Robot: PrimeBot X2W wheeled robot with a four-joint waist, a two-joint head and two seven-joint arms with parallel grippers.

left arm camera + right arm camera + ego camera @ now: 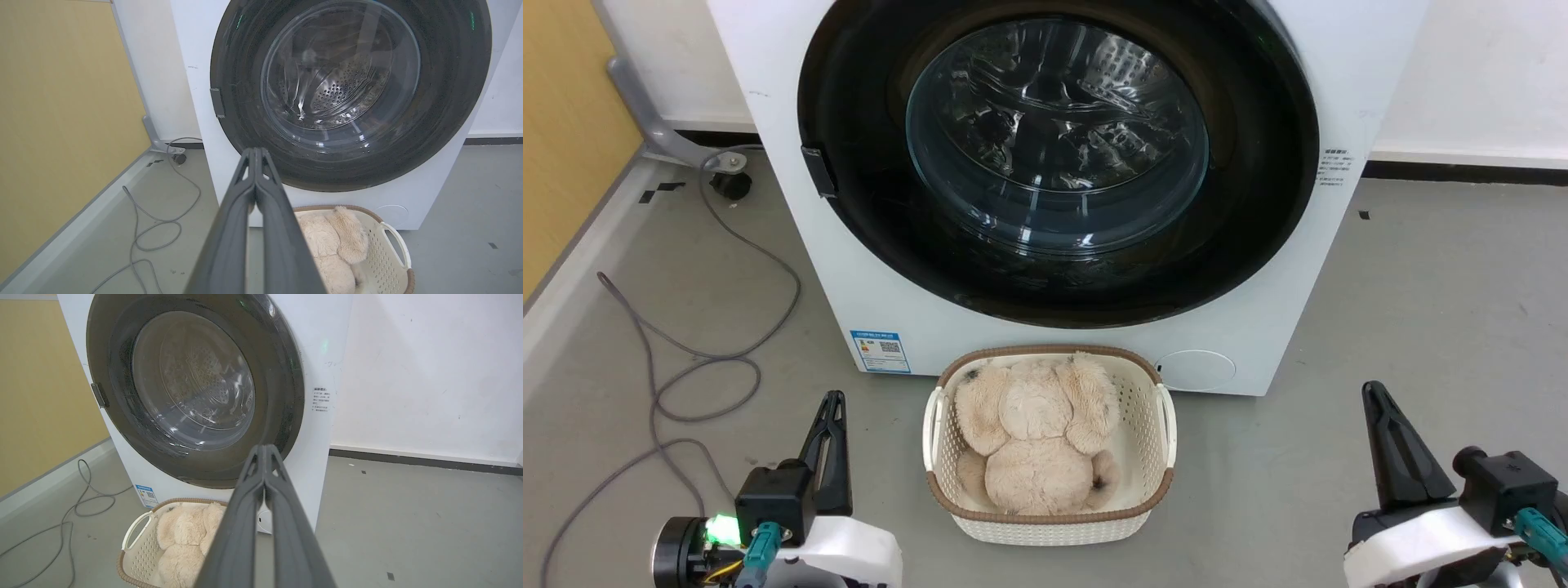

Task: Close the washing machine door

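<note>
Head view: the washing machine door (1058,155) lies flat against the front of the washing machine (792,204), upright and facing straight out at the robot. It is round, so it has no long axis. A small dark tab sits on its left edge. The left hand (833,404) and right hand (1374,392) hang low, well apart from the door, one on each side of a basket (931,441) holding a plush toy (1033,433).

Left wrist view: the left hand's fingers are pressed together on nothing. The door looks flush, but whether the catch has locked cannot be told. If it has not, the door could swing open again.

Right wrist view: the right hand's fingers are likewise pinched together and empty. A further push on the glossy, bulging window could skid off. Rolling closer could knock the basket, which sits just below the door.
</note>
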